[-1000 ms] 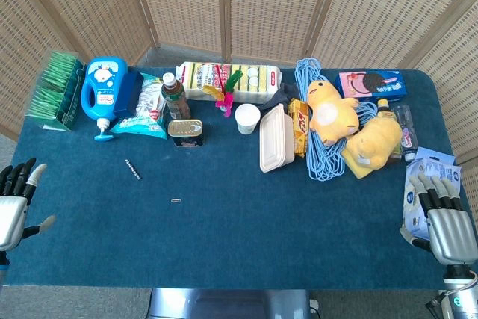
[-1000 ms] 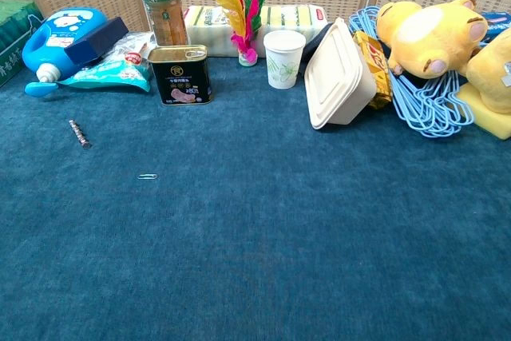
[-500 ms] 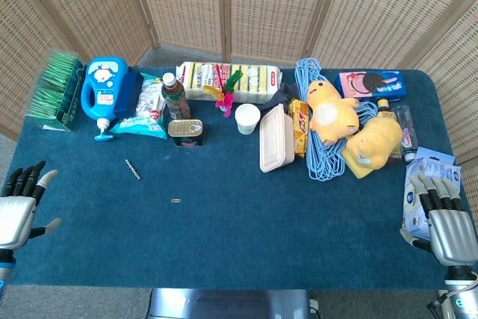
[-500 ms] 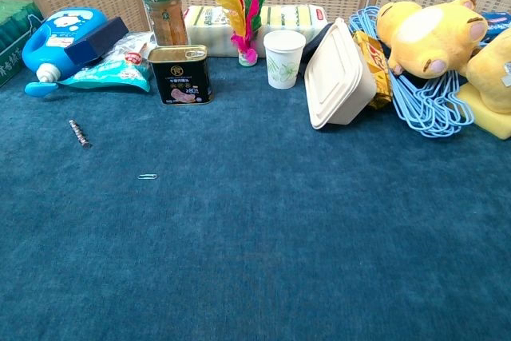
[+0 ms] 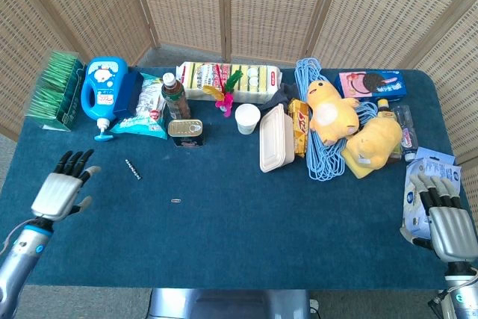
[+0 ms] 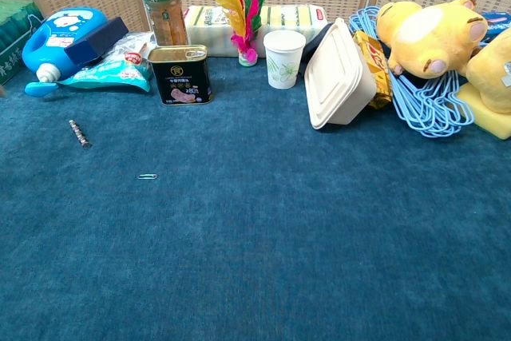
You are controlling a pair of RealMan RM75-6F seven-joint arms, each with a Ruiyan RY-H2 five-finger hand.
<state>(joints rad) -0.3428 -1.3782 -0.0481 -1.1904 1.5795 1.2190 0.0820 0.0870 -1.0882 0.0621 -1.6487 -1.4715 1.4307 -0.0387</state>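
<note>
Head view, left to right: the left hand [image 5: 58, 193] hovers over the blue table [image 5: 246, 244] at the lower left of the frame, fingers spread and holding nothing. The nearest thing to it is a small dark stick [image 5: 133, 169], lying on the cloth to the right of the fingertips, its long axis running from upper left to lower right; a paper clip [image 5: 175, 201] lies further right, near mid-frame. The left hand is far nearer both than the right hand [image 5: 447, 225], which sits at the lower right edge, fingers extended and apart, hovering over a pale blue packet [image 5: 415, 196] without gripping it. The chest view shows stick [image 6: 78, 133] and clip [image 6: 147, 176] at centre left, and neither hand. Compared with one second earlier, the left hand has come in from the frame edge toward the stick; the right hand is unchanged.
</note>
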